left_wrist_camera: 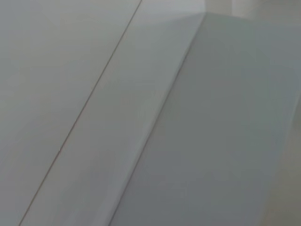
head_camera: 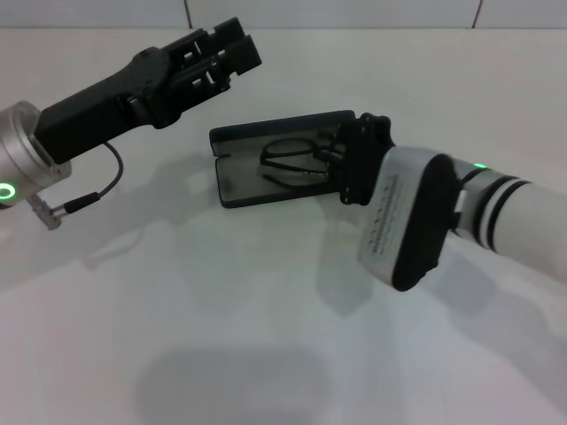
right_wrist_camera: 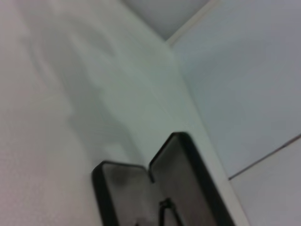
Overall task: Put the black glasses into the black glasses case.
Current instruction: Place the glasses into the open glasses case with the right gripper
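Two arms of mine are over the plain white table [head_camera: 266, 354], and it is the right one that works. Largest after the table is the oblong hard black glasses case [head_camera: 237, 190] with grey lining, lying open near the table's middle, its lid standing up along the twelve o'clock side. My right gripper [head_camera: 345, 164] reaches in from four o'clock and sits at the case's three o'clock end; whether its fingers are spread or pinching I cannot tell, as the wrist body hides them. My left gripper [head_camera: 226, 53] hangs raised at about eleven o'clock from the case, well apart from it, fingers spread and holding nothing. Smallest, the thin black-framed glasses [head_camera: 292, 159] lie within the open case, lenses toward nine o'clock, temple ends by my right gripper. I judge the placing nearly done: I should settle the frame flat on the lining, let go gently, then withdraw straight toward four o'clock without snagging a temple.
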Available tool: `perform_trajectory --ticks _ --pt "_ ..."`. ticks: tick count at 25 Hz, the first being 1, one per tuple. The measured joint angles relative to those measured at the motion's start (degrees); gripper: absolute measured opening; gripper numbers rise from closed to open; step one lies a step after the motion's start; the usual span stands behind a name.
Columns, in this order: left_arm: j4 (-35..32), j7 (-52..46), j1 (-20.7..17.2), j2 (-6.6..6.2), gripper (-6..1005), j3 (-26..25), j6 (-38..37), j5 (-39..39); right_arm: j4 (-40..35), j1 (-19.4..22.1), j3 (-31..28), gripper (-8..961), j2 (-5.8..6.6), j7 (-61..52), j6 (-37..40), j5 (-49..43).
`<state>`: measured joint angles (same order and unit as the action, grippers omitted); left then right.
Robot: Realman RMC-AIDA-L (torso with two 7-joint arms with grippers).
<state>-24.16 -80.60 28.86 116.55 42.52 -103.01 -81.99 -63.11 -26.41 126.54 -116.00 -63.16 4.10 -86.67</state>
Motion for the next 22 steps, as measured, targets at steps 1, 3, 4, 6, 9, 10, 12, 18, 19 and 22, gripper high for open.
perform_trajectory --ticks 1,3,4,6,9,10,12,18,19,22 --pt "0.0 0.0 -0.2 0.0 618 0.0 0.0 0.0 0.0 0.0 0.0 201 0.0 0.0 0.0 0.0" --pt "0.0 0.0 -0.3 0.0 618 0.0 0.0 0.0 -2.7 3.0 -3.9 201 0.07 0.0 4.9 -0.1" --pt "0.0 0.0 -0.3 0.0 618 0.0 0.0 0.0 -3.7 4.2 -5.5 201 0.07 0.0 6.8 -0.1" --pt "0.0 0.0 -0.3 -0.01 617 0.1 0.0 -0.1 -4.6 6.3 -8.3 201 0.09 0.0 8.4 -0.4" --pt "0.0 0.0 -0.3 -0.13 617 0.1 0.0 -0.1 -3.5 7.2 -9.5 201 0.08 0.1 3.9 -0.6" --pt "0.0 0.0 -0.3 -0.13 617 0.1 0.0 -0.1 -2.7 7.1 -9.5 201 0.08 0.2 1.6 -0.6" --pt "0.0 0.0 -0.2 -0.12 617 0.1 0.0 -0.1 0.6 6.0 -9.8 201 0.1 0.2 -1.3 0.1" --pt "0.0 -0.3 0.2 -0.19 617 0.2 0.0 -0.2 9.2 1.0 -9.4 202 -0.2 0.2 -1.4 4.2" --pt "0.0 -0.3 0.2 -0.2 617 0.2 0.0 -0.2 10.1 0.4 -9.3 202 -0.21 0.2 -1.4 4.7" --pt "0.0 -0.2 0.3 -0.2 617 0.2 0.0 -0.2 11.6 -1.3 -8.6 202 -0.19 0.2 -1.2 5.8"
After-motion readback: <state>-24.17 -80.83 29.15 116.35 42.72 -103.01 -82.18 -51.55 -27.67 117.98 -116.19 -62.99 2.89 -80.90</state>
